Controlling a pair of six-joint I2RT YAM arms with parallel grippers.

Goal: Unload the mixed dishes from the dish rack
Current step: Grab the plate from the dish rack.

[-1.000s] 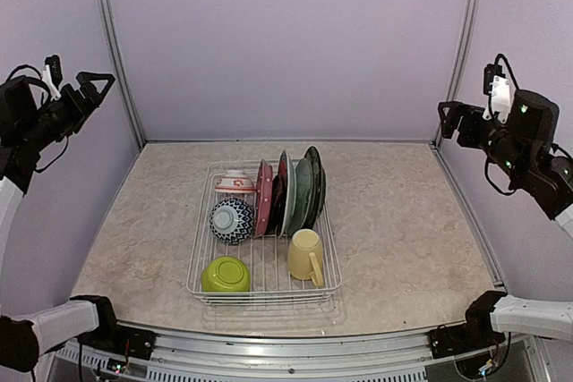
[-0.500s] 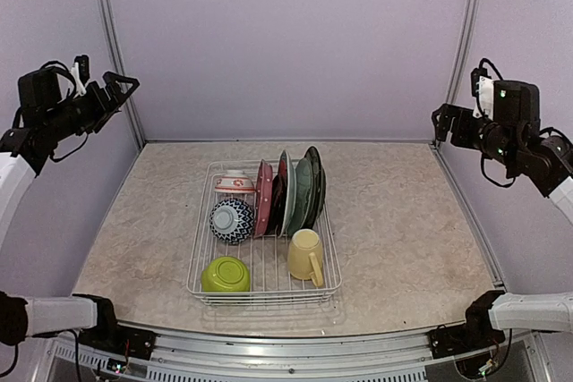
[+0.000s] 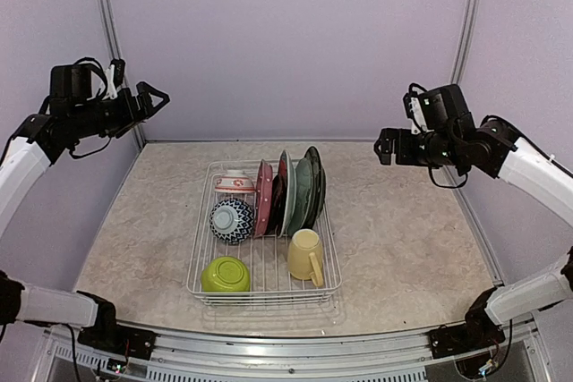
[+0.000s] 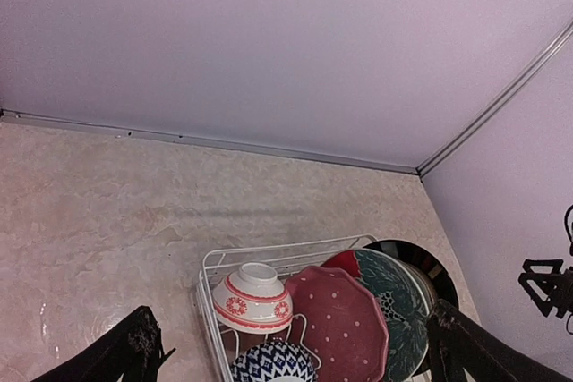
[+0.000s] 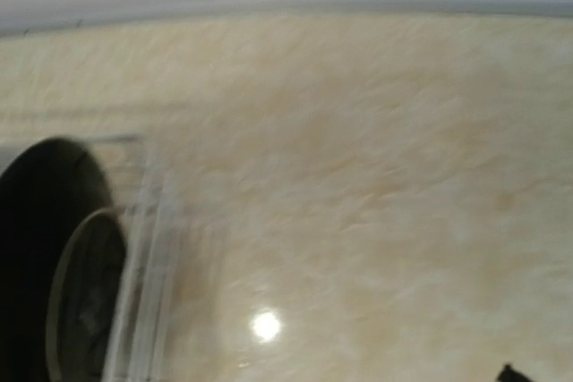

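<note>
Dish rack [image 3: 269,267]: white wire basket at the centre of the table [image 3: 403,239], short end toward the arm bases. Fully loaded, nothing lifted out

Contents, near end to far:
- lime green bowl [image 3: 225,274], mouth down, near-left corner
- pale yellow mug [image 3: 306,255], near-right corner, handle toward the front; whether it lies or leans is hard to tell
- blue-patterned bowl [image 3: 232,219], left side, just beside the plates
- red-white bowl [image 3: 235,182], far-left corner, foot ring uppermost
- pink dotted plate [image 3: 263,199], red plate [image 3: 285,183], dark green plates [image 3: 310,187], all on edge in the prongs, packed face to face, pink leftmost, green rightmost

Placement, as judged: bowls are inverted and plates stood on edge for draining. The upright rims are the likeliest places to grip

Left gripper [image 3: 152,103]: raised high at the far left, well apart from the rack and angled down toward it. Jaws are spread wide; fingers [image 4: 134,355] sit at the bottom corners of the wrist view with the rack's far end framed between them. It holds nothing and touches nothing

Right gripper [image 3: 387,147]: raised to the right of the rack, well apart, pointing toward it. Its wrist view is blurred, showing bare table, a dark plate edge and a sliver of finger. Jaws are fully spread and empty
</note>
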